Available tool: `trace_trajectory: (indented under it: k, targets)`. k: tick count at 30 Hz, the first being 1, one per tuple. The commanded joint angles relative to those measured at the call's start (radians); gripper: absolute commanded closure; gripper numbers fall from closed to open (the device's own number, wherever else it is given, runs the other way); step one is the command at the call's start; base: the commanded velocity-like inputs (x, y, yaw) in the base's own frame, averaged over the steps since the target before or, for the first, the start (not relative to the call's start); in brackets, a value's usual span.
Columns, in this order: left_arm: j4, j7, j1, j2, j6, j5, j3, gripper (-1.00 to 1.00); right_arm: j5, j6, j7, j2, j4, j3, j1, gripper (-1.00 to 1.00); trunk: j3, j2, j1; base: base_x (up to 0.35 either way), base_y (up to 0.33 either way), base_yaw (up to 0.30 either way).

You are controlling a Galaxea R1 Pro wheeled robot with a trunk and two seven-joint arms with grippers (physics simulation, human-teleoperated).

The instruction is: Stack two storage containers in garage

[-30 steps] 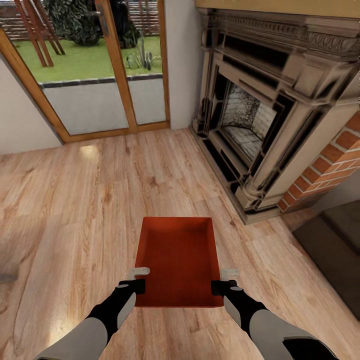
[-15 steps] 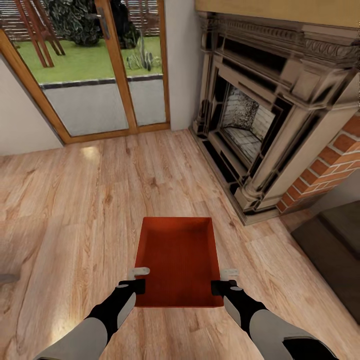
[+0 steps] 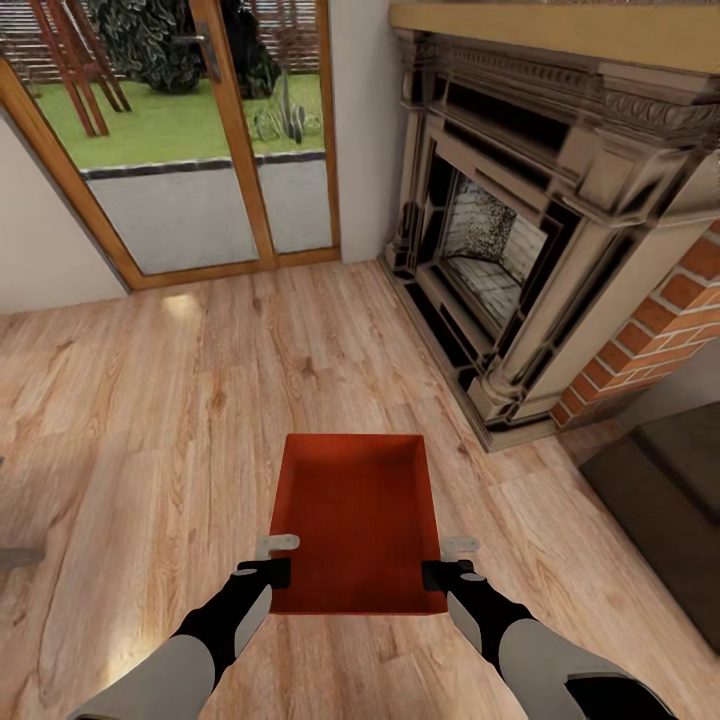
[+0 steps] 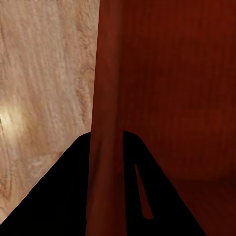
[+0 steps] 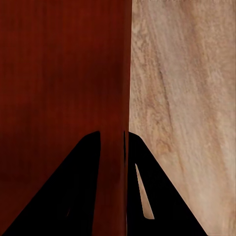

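Since the thin-walled storage container, held over the living room floor, looks light but flexy, the left gripper and right gripper jaws pinching opposite side walls near its near end seems smart.

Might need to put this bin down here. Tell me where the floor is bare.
Bare wood floor runs from the storage container, pinched by the left gripper and right gripper, to the glass doors. It is crowded rightward: fireplace and dark furniture.
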Motion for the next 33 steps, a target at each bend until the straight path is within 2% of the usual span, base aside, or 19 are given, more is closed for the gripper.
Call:
trace_trajectory:
  k: [1,33]
  targets:
    - [-0.003,0.005,0.0,-0.002,0.004,0.018,-0.012,1.0,-0.006,0.002,0.003,0.003,0.0,0.01,0.0,1.0,0.003,0.007,-0.004,0.0,0.0,0.0]
    - [-0.003,0.005,0.0,-0.002,0.004,0.018,-0.013,1.0,-0.007,0.003,0.002,0.004,0.0,0.01,0.0,1.0,0.103,0.231,-0.127,0.0,0.0,0.0]
